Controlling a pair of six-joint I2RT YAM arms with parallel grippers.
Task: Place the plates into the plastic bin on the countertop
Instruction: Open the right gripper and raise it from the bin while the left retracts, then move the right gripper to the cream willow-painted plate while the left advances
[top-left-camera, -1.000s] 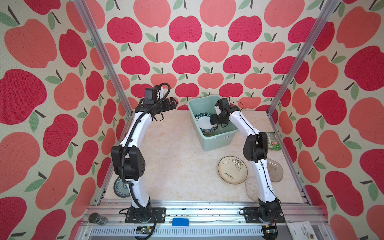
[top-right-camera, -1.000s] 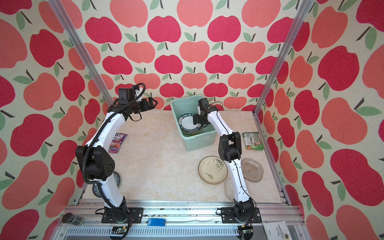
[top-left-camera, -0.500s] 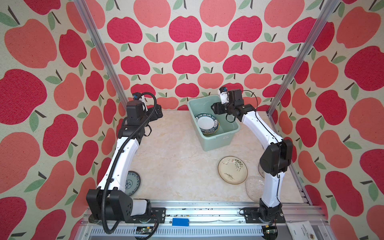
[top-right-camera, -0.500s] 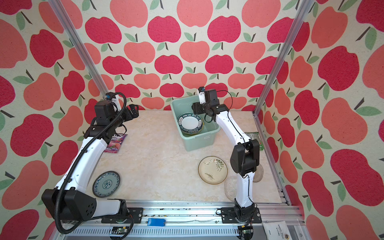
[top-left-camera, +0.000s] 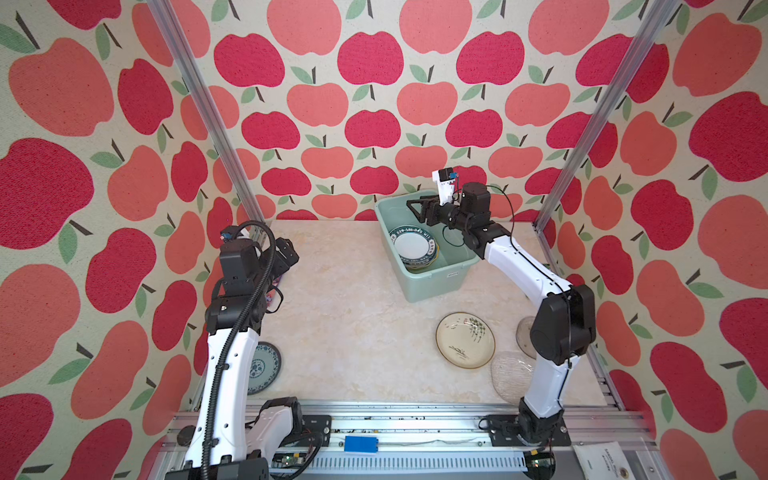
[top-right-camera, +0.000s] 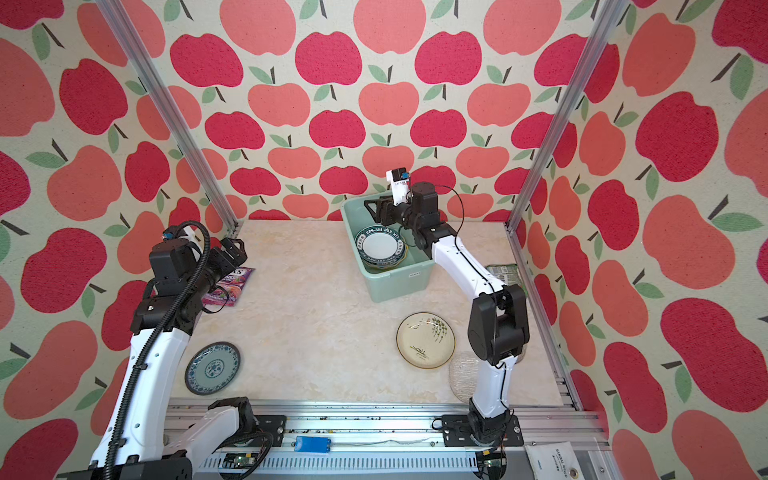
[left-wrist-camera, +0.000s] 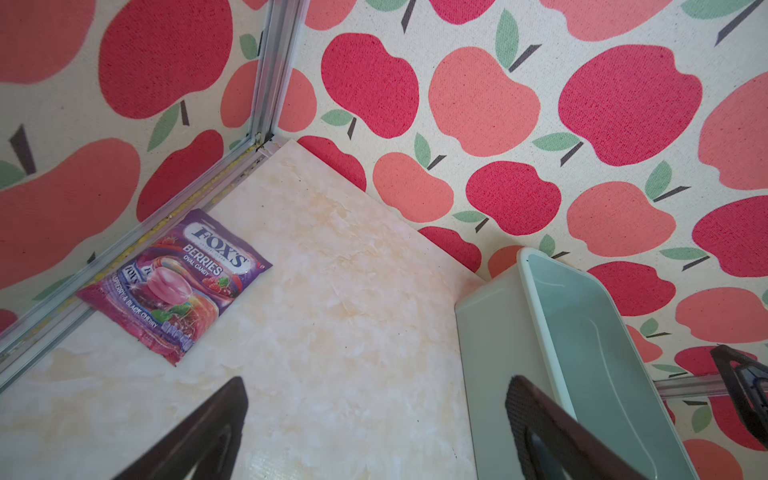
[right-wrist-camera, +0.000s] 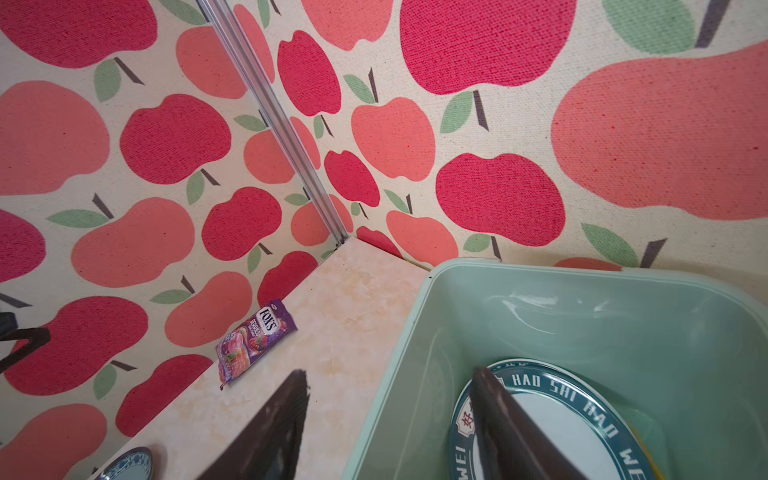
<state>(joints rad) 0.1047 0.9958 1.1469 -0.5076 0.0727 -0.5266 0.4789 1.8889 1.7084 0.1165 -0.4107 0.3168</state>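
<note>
The mint-green plastic bin (top-left-camera: 432, 276) (top-right-camera: 395, 276) stands at the back of the countertop (top-left-camera: 353, 316). Inside it a white plate with a dark lettered rim (top-left-camera: 413, 245) (right-wrist-camera: 552, 419) tops a stack showing a yellow edge. My right gripper (top-left-camera: 417, 208) (right-wrist-camera: 390, 372) hovers open and empty over the bin's left rim. On the counter lie a cream plate with a green plant (top-left-camera: 465, 340), a clear glass plate (top-left-camera: 509, 374) and a blue-patterned plate (top-right-camera: 212, 368). My left gripper (top-left-camera: 286, 253) (left-wrist-camera: 376, 382) hangs open and empty at the left.
A purple candy packet (top-right-camera: 230, 284) (left-wrist-camera: 178, 282) lies by the left wall under my left gripper. A green packet (top-right-camera: 505, 274) sits at the right wall. Another glass plate (top-left-camera: 524, 336) is half hidden behind my right arm. Metal frame posts stand in the back corners.
My right gripper has risen out of the bin, leaving the lettered plate inside, and its jaws have narrowed a little. My left arm has pulled back from the rear wall, uncovering the blue-patterned plate.
</note>
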